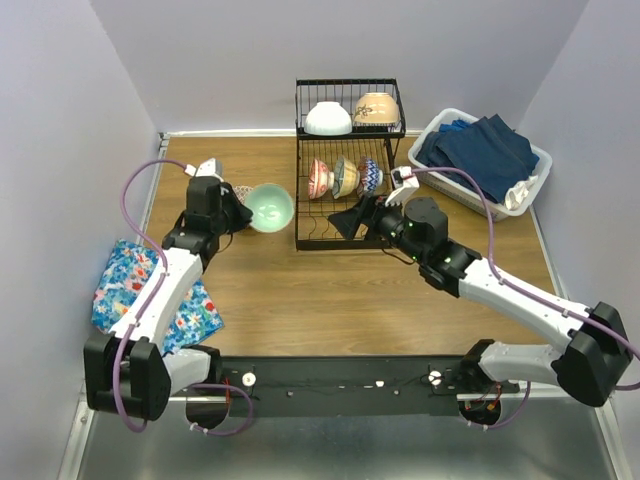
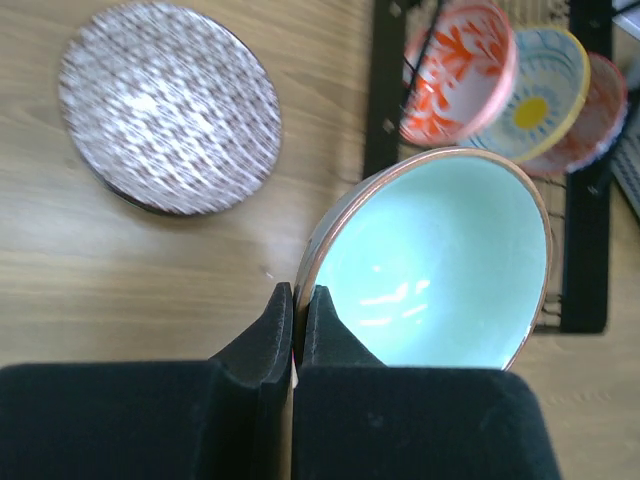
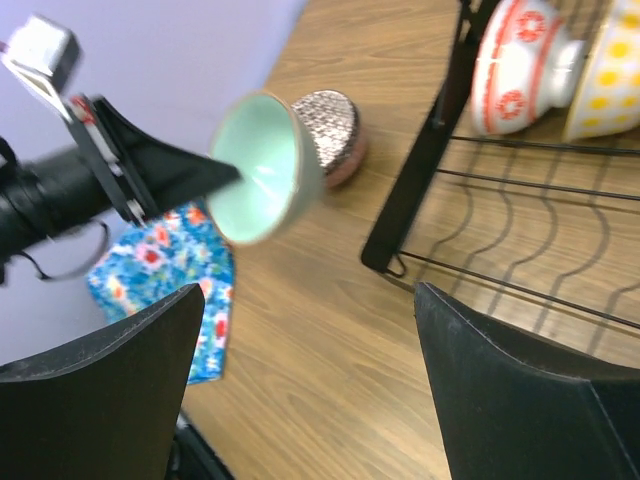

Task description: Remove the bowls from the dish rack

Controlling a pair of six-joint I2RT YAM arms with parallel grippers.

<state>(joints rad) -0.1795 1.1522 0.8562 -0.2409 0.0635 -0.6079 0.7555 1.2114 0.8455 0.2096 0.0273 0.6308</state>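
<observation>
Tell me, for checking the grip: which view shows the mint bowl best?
Left wrist: close up, the left hand grips the mint bowl by its rim. Right wrist shows it side-on, blurred; top, small.

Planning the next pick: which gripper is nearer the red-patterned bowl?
Right. The right gripper sits open in front of the red-patterned bowl; the left gripper, left of the rack, holds the mint bowl.

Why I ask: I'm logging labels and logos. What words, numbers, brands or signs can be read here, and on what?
No readable word, number, brand or sign in any view.
The bowls in the dish rack: painted patterns only, no letters.
The green bowl: plain inside, no mark.
The blue cloth: flower print only.
</observation>
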